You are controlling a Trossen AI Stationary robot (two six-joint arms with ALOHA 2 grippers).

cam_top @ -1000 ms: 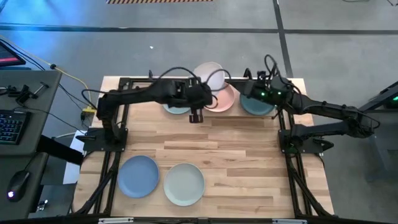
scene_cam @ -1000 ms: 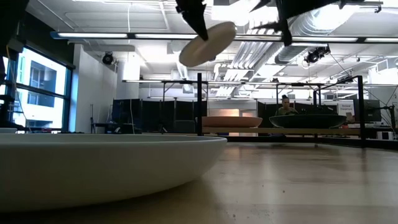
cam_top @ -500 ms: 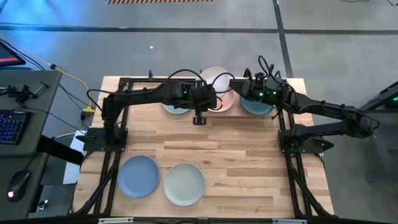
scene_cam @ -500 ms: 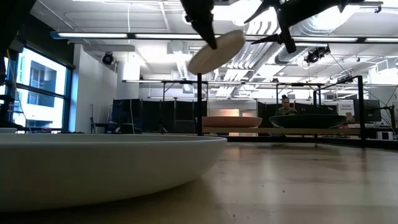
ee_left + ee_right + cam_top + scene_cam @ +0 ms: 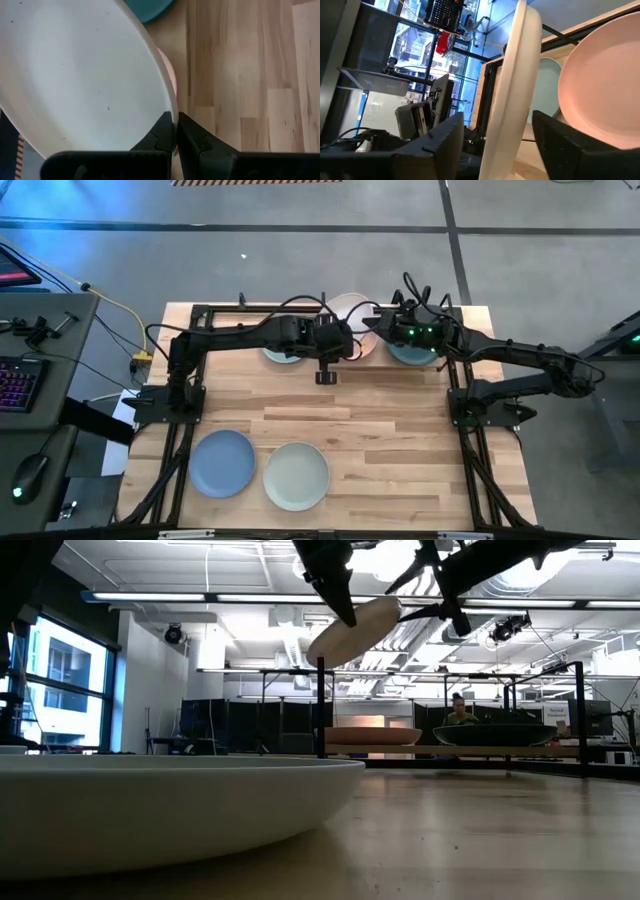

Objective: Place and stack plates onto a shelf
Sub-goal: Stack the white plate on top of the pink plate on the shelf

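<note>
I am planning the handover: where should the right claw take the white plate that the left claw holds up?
The white plate hangs tilted over the pink plate, pinched at one edge by the left claw. Take the thin rim on the opposite side, coming edge-on; only the rim fits between fingers. The right claw is open, astride that free rim.

My low feed evenly lit, soft shadows on the table (image 5: 380,430), ceiling strip lights (image 5: 200,598) glaring above the backlit white plate (image 5: 352,628), near plate (image 5: 150,805) blurred, window (image 5: 50,690) bright beside it
</note>
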